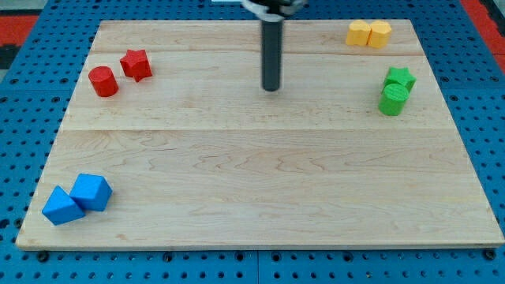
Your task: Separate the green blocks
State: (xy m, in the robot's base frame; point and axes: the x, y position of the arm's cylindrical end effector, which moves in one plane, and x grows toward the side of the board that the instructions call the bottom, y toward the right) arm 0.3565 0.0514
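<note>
A green star block [400, 78] and a green cylinder [393, 99] sit touching each other near the view's right edge of the wooden board [252, 181], the star above the cylinder. My tip [271, 88] rests on the board at the upper middle, well to the left of both green blocks and touching no block.
Two yellow blocks [368, 33] touch at the view's top right. A red cylinder [102, 81] and a red star [136, 64] sit at the upper left. Two blue blocks [78, 198] touch at the bottom left corner. A blue pegboard [24, 95] surrounds the board.
</note>
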